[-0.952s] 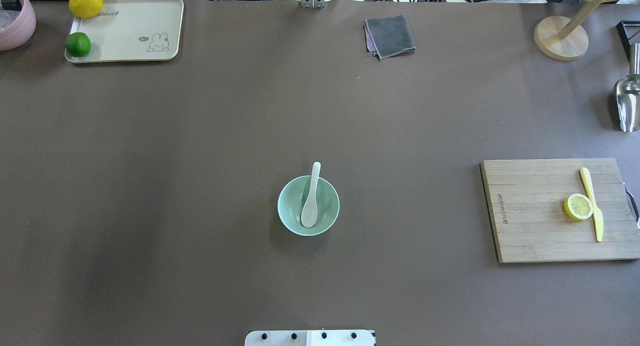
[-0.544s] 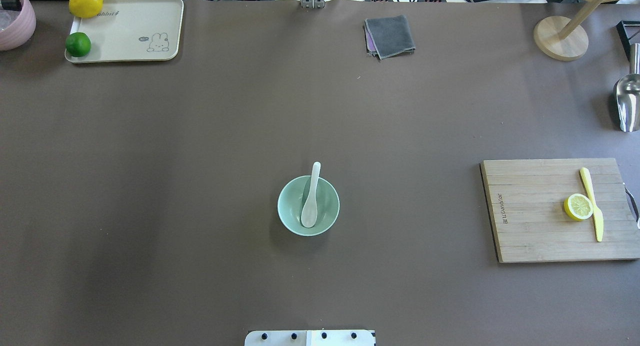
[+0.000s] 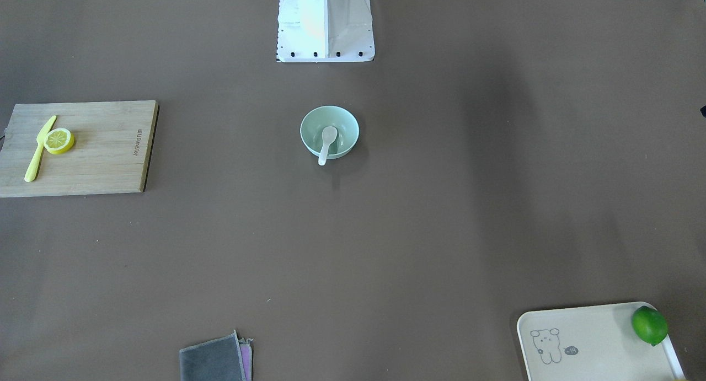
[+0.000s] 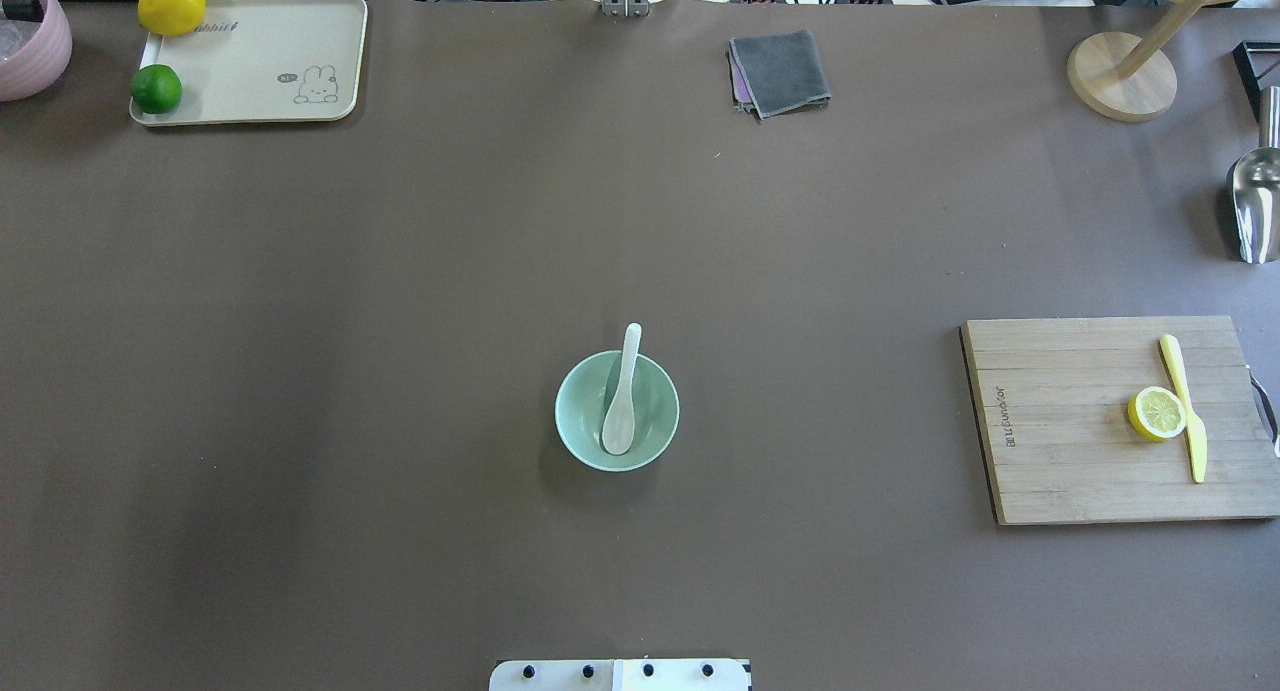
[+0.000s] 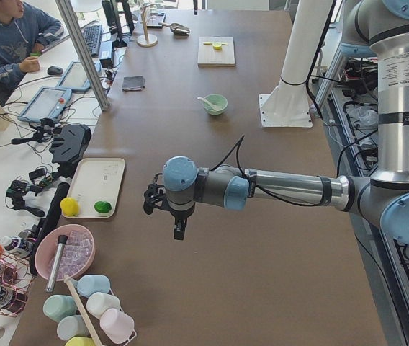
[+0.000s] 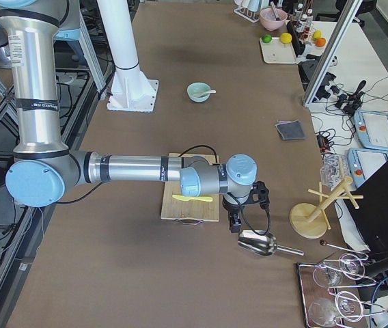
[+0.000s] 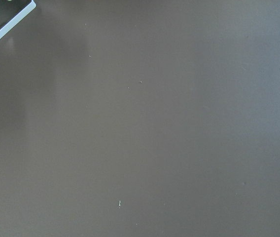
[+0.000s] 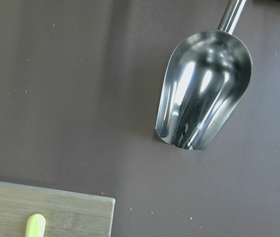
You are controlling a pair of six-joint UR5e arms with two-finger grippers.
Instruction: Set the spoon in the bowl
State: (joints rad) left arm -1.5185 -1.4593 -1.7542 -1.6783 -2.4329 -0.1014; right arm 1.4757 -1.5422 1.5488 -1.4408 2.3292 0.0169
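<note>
The white spoon [image 4: 620, 401] lies in the mint-green bowl [image 4: 562, 411] near the table's middle, scoop down inside and handle leaning over the far rim. Both also show in the front-facing view, spoon [image 3: 326, 141] and bowl [image 3: 309, 128]. No gripper is near them. My left gripper [image 5: 179, 232] hangs over bare table near the cream tray, seen only in the exterior left view. My right gripper [image 6: 235, 225] hangs above the metal scoop [image 8: 204, 98], seen only in the exterior right view. I cannot tell whether either is open or shut.
A wooden cutting board [image 4: 1080, 421] at the right holds a lemon half [image 4: 1157, 413] and a yellow-green knife [image 4: 1185, 411]. A cream tray [image 4: 260, 61] with a lemon and a lime is far left. A grey cloth [image 4: 780, 71] and a wooden stand [image 4: 1120, 76] are at the back.
</note>
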